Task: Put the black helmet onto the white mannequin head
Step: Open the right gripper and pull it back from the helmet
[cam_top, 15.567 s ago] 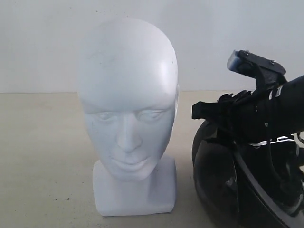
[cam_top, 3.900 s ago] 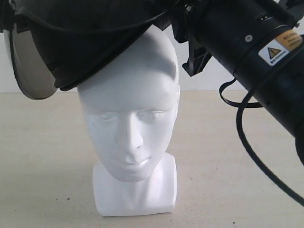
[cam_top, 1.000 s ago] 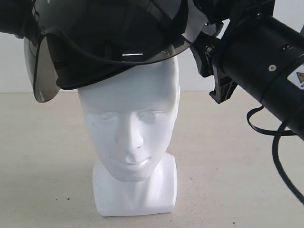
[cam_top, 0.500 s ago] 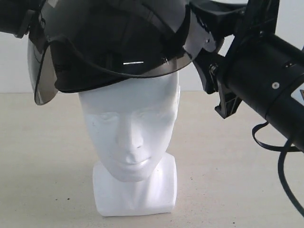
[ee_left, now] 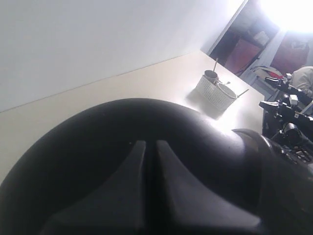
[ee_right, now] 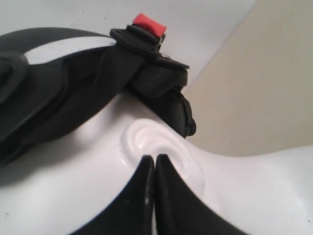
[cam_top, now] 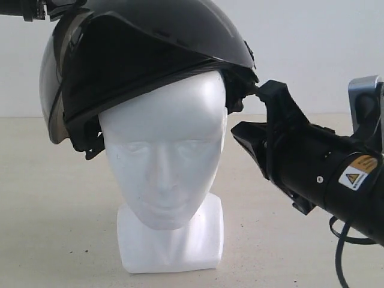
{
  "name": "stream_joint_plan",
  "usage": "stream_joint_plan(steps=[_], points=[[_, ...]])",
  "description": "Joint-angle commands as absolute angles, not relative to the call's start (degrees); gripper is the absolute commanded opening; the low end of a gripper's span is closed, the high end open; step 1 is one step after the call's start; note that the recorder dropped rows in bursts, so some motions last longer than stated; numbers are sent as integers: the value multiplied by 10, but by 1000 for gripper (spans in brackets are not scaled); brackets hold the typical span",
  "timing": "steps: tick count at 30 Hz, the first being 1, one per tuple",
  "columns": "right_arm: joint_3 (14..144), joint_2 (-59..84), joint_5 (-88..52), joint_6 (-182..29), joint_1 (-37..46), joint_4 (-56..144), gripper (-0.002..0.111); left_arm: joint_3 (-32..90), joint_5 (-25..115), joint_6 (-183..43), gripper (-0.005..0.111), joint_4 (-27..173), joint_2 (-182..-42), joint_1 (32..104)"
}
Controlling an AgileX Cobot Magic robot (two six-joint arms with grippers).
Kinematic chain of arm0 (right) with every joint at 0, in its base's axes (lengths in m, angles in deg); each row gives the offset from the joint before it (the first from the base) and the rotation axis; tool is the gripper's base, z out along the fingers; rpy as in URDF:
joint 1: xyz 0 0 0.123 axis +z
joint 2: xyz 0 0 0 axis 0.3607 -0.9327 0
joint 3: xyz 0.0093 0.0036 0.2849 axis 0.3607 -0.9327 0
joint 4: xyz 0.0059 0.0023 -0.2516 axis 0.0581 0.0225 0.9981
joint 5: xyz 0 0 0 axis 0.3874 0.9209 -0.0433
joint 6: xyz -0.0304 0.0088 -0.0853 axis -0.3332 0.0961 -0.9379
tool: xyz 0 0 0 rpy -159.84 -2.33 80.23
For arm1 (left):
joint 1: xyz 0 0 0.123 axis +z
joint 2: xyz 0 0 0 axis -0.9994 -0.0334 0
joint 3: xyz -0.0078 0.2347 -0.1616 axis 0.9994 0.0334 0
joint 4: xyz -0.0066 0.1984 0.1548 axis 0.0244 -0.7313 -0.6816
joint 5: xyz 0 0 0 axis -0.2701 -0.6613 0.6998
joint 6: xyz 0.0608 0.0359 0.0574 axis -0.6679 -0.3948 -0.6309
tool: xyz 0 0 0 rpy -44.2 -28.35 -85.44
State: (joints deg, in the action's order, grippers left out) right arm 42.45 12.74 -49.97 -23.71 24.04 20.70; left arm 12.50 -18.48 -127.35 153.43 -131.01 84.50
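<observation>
Since the black helmet (cam_top: 162,36) already sits over the crown of the white mannequin head (cam_top: 162,150), we judge the main placing done. It rides tilted with the visor lifted off the face, so what is left looks like a little settling and getting both arms clear. Our right fingers (ee_right: 143,196) are pressed together on nothing, their tips just short of the moulded ear (ee_right: 146,139). Beyond those tips hang the helmet's cheek pad (ee_right: 166,93) and a red buckle tab (ee_right: 149,23), which could snag on the way out. Our left fingers (ee_left: 132,166) lie together against the helmet's shell. The view there is dark, so we cannot say whether they pinch anything. Far past them on the desk (cam_top: 48,210) stands a white mesh holder (ee_left: 215,90), well out of the way.
</observation>
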Motion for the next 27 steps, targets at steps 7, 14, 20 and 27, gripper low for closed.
stream_joint_plan(steps=[7,14,20,27], points=[[424,217,-489,-374,240,136,0,146,-246,-1286,4,1485,-1300,834],[424,295,-436,-539,240,40,0,146,-234,-1286,4,1451,-1261,835],[424,378,-343,-742,240,-58,0,146,-177,-1232,4,1421,-1201,875],[464,402,-308,-1356,240,-490,0,146,-171,-1173,4,1410,-1109,937]])
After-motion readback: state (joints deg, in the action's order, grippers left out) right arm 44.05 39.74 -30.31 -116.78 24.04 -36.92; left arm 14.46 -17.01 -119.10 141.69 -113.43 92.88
